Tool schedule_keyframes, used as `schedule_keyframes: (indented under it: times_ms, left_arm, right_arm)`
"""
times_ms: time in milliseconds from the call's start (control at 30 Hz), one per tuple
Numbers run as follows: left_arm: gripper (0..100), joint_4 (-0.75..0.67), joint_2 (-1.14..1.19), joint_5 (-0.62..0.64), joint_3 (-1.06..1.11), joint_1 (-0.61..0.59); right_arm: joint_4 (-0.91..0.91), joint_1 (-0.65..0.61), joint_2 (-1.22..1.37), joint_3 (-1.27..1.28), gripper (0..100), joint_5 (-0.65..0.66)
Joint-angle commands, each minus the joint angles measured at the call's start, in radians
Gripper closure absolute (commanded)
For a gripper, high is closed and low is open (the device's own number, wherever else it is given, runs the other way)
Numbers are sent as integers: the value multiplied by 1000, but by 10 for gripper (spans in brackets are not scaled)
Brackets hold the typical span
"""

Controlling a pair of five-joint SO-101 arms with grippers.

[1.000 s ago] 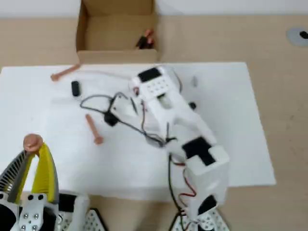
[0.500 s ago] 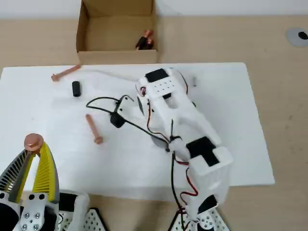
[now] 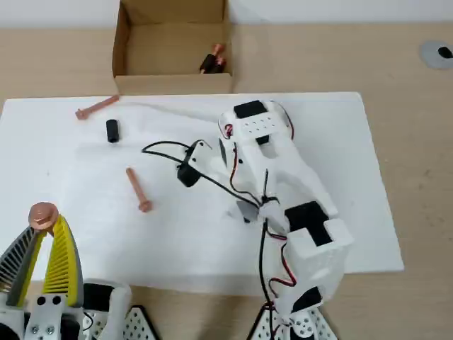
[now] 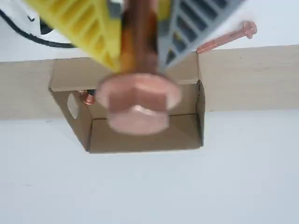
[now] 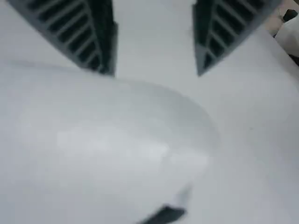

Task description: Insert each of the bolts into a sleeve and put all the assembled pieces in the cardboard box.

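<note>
The wooden table (image 3: 417, 142) is carrying a white sheet (image 3: 340, 127). The right arm (image 3: 283, 163) is leaning out from the near edge over the sheet's middle. Its right gripper (image 5: 154, 37) is hanging close above the sheet, fingers spread apart with nothing between them. The cardboard box (image 3: 124, 49) is sitting just beyond the sheet's far edge, with assembled pieces (image 3: 214, 59) lying against its right wall. At the near left corner, the left gripper (image 3: 41, 228) is pointing toward the box and pinching a held bolt (image 3: 42, 214) by its shank, the head sticking out past the fingertips. One loose bolt (image 3: 96, 108) is lying near the box's corner and another bolt (image 3: 137, 189) left of the sheet's middle. A black sleeve (image 3: 112, 130) is resting between them, well apart from both grippers.
</note>
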Motion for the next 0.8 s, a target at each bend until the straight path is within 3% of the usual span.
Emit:
schedule_keyframes:
  times_ms: [0, 400, 767]
  left_arm:
    - [951, -3, 28, -11, -28, -14]
    - [951, 26, 28, -11, -29, -12]
    - [954, 32, 27, -34, -29, -14]
  right_arm:
    - [3, 18, -56, 4, 853, 14]
    - [-164, -101, -51, 131, 853, 9]
    - [-232, -105, -8, 157, 853, 14]
